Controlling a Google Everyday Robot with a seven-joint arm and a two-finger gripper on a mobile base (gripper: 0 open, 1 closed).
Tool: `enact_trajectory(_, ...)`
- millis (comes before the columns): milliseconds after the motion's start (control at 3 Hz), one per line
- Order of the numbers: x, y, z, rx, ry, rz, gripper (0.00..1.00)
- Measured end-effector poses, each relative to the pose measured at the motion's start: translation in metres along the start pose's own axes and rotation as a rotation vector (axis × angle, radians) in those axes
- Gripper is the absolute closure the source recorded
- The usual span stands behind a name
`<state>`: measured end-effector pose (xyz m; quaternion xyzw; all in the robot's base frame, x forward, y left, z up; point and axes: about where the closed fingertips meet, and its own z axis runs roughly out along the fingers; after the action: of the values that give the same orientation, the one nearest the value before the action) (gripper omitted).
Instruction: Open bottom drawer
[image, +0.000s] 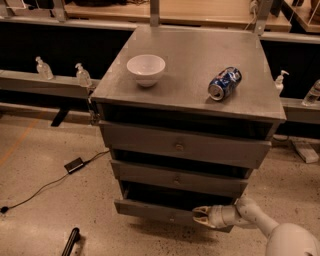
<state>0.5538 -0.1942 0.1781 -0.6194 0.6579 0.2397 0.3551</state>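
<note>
While the gripper (200, 216) sat against the bottom drawer (145, 207), that drawer stood partly pulled out.
Drawer at 6 o'clock in view, lowest in the grey cabinet (200, 50), its front jutting past the middle drawer (150, 174). Gripper at 5 o'clock, just right of the knob (171, 218); it was partly open. On top: white bowl (146, 69) at 11 o'clock, blue can (225, 83) on its side at 1 o'clock.

The grey cabinet top (190, 52) bears an upright white bowl (145, 68), left, and a blue can (225, 83) lying sideways, right; the gripper (199, 216) is at the bottom drawer (150, 208) front.
</note>
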Motion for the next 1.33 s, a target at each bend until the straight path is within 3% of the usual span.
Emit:
enact_trajectory(333, -0.0008, -0.0002, -0.0006, 0.000, 0.000, 0.000, 0.60)
enact_trajectory(1000, -0.0013, -0.0001, -0.0011, 0.000, 0.000, 0.000, 0.56)
enact_trajectory(1333, -0.0013, -0.0001, -0.0011, 0.000, 0.000, 0.000, 0.42)
